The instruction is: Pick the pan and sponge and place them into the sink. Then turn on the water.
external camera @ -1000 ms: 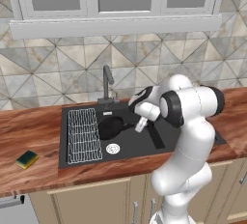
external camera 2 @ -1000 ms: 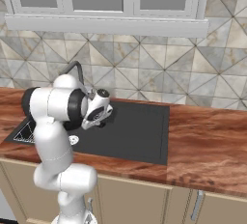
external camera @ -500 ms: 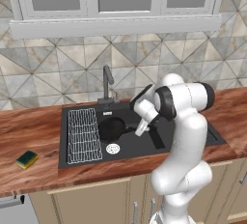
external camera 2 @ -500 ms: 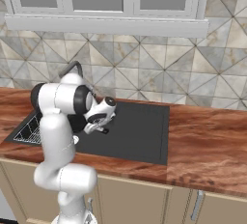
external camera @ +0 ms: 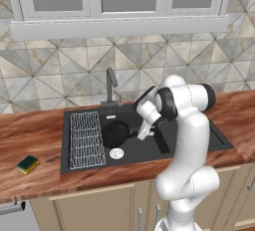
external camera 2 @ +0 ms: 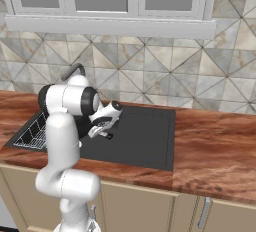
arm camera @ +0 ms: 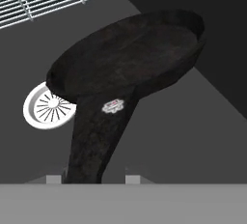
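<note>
Pan [external camera: 115,133] set in sink [external camera: 164,148]; gripper [arm camera: 94,178] slightly parted around its handle (grip uncertain) — next, sponge [external camera: 28,164] at counter's left edge.

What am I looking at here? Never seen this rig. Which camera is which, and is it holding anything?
It's a rendered kitchen with a white robot arm on a drivable base. Two pictures come from cameras on the base, behind the arm to its left and right; the third looks along the gripper from the hand.

The arm reaches down into the black sink set in a wooden counter. The pan is in the basin, between the wire rack and the gripper, near the silver drain. In the hand view the pan's handle runs between the gripper's tips, but whether they grip it I can't tell.

The sponge sits on the counter left of the sink. The faucet shows no water.
</note>
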Controlling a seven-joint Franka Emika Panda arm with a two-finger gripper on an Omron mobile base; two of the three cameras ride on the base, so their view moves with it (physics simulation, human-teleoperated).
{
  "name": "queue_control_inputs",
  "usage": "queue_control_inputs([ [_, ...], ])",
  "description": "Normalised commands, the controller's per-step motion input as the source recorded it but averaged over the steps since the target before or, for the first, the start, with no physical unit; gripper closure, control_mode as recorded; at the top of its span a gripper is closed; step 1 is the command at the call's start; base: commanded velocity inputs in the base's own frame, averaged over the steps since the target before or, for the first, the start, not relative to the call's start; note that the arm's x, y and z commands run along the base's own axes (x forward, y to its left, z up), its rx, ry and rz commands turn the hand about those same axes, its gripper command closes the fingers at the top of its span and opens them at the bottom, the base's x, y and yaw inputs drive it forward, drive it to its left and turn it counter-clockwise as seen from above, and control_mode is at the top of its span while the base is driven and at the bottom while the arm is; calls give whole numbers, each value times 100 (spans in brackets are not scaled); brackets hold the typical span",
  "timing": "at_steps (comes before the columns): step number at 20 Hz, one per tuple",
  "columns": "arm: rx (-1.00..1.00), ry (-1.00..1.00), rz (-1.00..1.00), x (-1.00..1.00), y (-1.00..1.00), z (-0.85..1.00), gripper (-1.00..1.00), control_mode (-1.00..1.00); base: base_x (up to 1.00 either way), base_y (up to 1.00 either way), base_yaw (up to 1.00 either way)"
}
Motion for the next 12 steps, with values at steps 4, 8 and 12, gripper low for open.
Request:
queue_control_inputs([
  [4, 1, 6, -1, 18, 41, -10, 100, -100, 0, 0, 0],
  [8, 1, 16, -8, -5, 34, -18, 100, -100, 0, 0, 0],
  [12, 0, 22, -11, -14, 26, -17, 100, -100, 0, 0, 0],
])
